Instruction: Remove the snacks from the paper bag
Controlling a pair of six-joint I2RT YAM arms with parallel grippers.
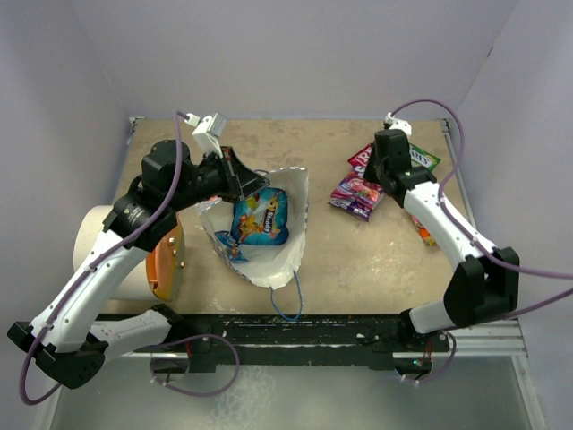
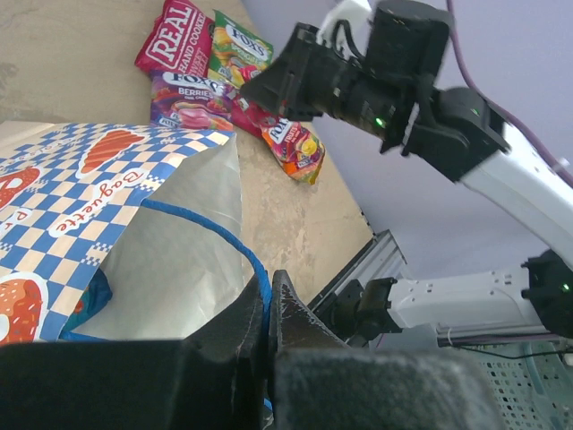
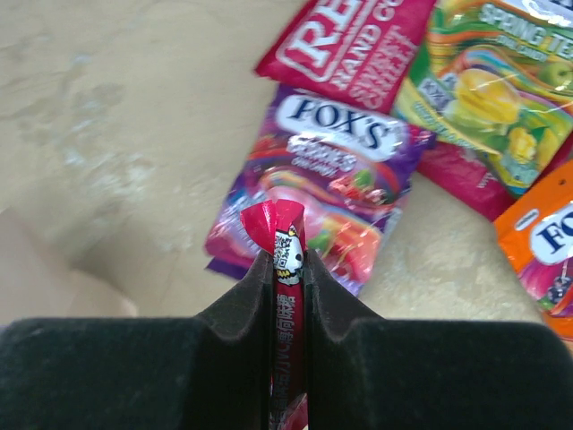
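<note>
Right gripper (image 3: pixel 288 269): clamped on slim red glossy packet (image 3: pixel 279 226), long axis held along the jaws.
Purple glossy packet (image 3: pixel 333 184): found just ahead, below.
Left gripper (image 2: pixel 269 300): closed on white checkered paper bag (image 2: pixel 170 255); blue crinkly packet (image 1: pixel 260 218) left inside.

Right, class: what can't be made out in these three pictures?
Top view: anything beneath the blue packet; the packet itself covers it.
Right wrist: the red packet, lower part hidden by the right gripper.
Left wrist: the bag's inside, blocked by its own wall.
</note>
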